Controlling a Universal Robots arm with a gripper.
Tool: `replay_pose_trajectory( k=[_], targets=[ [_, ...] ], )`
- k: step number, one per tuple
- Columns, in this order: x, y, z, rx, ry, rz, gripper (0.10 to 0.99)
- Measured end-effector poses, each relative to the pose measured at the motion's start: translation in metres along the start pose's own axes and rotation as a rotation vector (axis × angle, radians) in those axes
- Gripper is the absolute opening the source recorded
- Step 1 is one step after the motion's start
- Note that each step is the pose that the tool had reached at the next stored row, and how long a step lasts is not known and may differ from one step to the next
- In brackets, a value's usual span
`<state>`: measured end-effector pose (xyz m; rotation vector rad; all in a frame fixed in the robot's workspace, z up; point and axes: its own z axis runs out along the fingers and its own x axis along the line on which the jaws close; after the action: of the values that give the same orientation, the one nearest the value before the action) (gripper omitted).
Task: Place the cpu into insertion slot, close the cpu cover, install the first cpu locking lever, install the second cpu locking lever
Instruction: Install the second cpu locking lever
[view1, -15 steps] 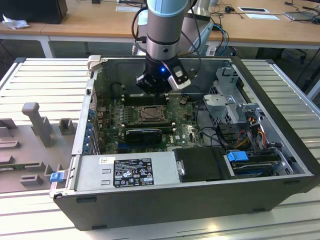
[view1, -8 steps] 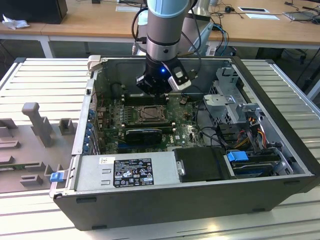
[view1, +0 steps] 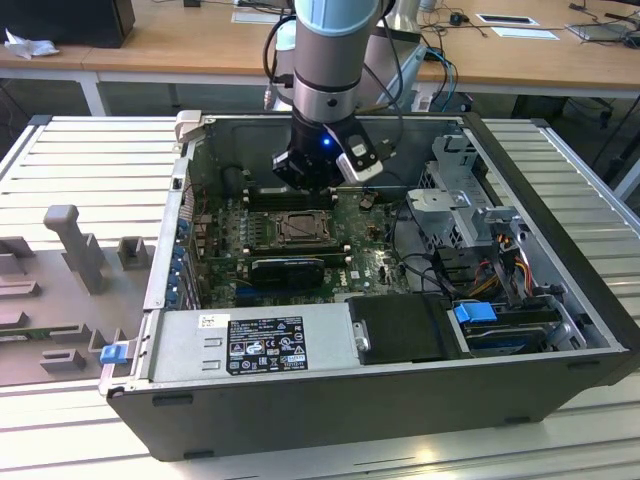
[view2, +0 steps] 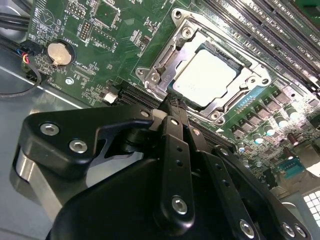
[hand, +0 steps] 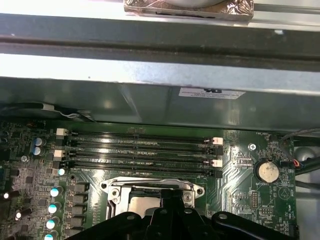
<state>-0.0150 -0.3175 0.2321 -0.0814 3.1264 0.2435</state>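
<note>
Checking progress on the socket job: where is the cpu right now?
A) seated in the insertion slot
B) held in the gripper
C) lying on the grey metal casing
A: in the second wrist view the cpu lies flat inside the insertion slot, framed by metal.

CPU (view2: 210, 75) seated flat in insertion slot (view2: 250, 62) on green motherboard (view2: 120, 45); silver cpu cover (view2: 165, 65) lies closed around it, chip showing through the window. Black gripper (view2: 175, 106) sits just beside the socket's near edge, fingers pressed together. Round coin cell (view2: 59, 52) lies well apart, near the board's edge.
</note>
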Motion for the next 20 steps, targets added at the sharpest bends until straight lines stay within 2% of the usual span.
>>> replay_pose_trajectory(
  k=[4, 8, 13, 20],
  targets=[
    [-0.0001, 0.0009, -0.0067, 0.000, 0.0000, 0.000, 0.106],
    [-0.0001, -0.0004, -0.0074, 0.000, 0.0000, 0.000, 0.106],
    [0.0003, -0.0053, -0.0082, 0.000, 0.0000, 0.000, 0.106],
    [0.0004, -0.0076, -0.0124, 0.000, 0.0000, 0.000, 0.106]
  ],
)
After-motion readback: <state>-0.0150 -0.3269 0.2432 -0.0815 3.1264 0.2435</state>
